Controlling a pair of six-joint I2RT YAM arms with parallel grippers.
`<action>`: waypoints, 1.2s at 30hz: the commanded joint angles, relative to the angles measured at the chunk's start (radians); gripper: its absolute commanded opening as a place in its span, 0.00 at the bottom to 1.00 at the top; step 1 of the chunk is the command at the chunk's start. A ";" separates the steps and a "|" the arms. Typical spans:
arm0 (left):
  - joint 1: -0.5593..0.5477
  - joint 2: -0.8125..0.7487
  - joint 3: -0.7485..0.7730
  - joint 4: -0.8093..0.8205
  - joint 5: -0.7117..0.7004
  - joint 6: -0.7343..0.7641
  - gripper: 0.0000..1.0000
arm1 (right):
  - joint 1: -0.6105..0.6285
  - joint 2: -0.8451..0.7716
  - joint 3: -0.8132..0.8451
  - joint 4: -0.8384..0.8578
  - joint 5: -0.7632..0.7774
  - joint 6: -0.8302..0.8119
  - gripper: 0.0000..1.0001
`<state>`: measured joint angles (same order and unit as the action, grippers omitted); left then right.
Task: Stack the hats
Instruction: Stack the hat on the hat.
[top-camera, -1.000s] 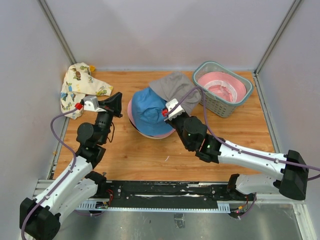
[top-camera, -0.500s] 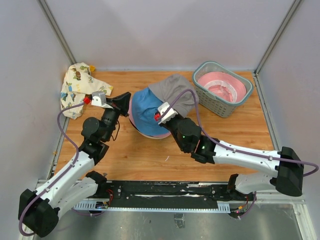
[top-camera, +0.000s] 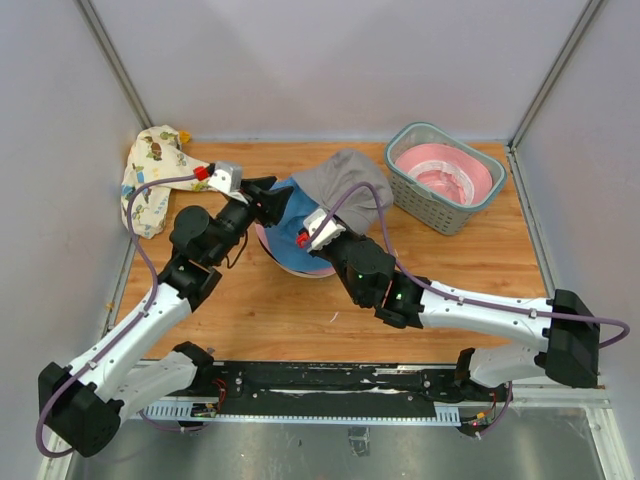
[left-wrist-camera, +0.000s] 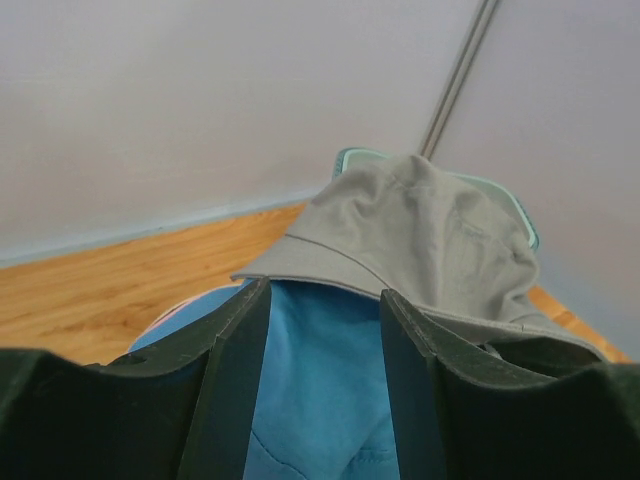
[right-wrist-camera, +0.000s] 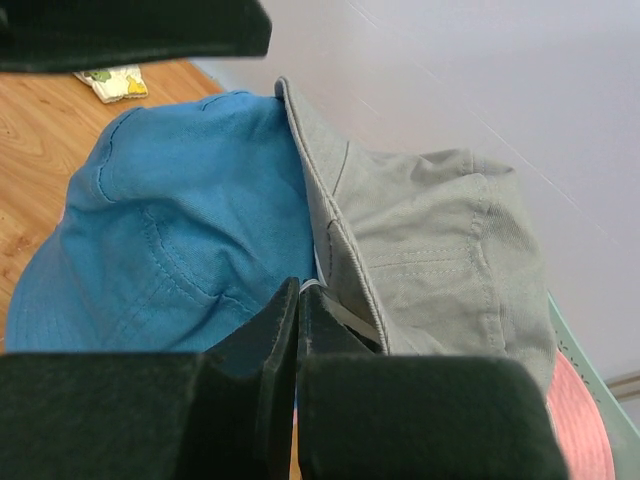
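A blue hat (top-camera: 288, 225) sits on a pink hat (top-camera: 302, 269) in the middle of the table. A grey hat (top-camera: 345, 178) lies partly over the blue one's back right side. My right gripper (right-wrist-camera: 300, 288) is shut on the grey hat (right-wrist-camera: 430, 240) at its brim, beside a white tag, right next to the blue hat (right-wrist-camera: 180, 240). My left gripper (left-wrist-camera: 325, 295) is open, its fingers (left-wrist-camera: 235, 370) straddling the blue hat (left-wrist-camera: 320, 380) just below the grey hat's brim (left-wrist-camera: 400, 230). In the top view the left gripper (top-camera: 277, 191) is at the blue hat's back left edge.
A grey-green slatted basket (top-camera: 436, 214) at the back right holds another pink hat (top-camera: 440, 172). A cream patterned hat (top-camera: 160, 175) lies at the back left corner. White walls close in the table on three sides.
My left arm has swung right to the blue hat and its jaws have opened. The right gripper has moved left, pulling the grey hat further over the blue one.
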<state>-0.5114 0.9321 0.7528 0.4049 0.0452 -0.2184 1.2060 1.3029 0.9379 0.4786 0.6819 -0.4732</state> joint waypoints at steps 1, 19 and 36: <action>-0.020 -0.002 0.040 -0.074 0.056 0.124 0.54 | 0.020 0.009 0.040 0.055 0.005 -0.021 0.01; -0.176 0.105 0.096 -0.144 -0.087 0.503 0.55 | 0.024 0.025 0.049 0.055 0.002 -0.036 0.00; -0.200 0.134 0.107 -0.068 -0.136 0.679 0.56 | 0.024 0.023 0.044 0.054 -0.001 -0.052 0.01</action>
<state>-0.7040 1.0538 0.8192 0.2932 -0.0994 0.3954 1.2064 1.3235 0.9455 0.4896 0.6815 -0.5064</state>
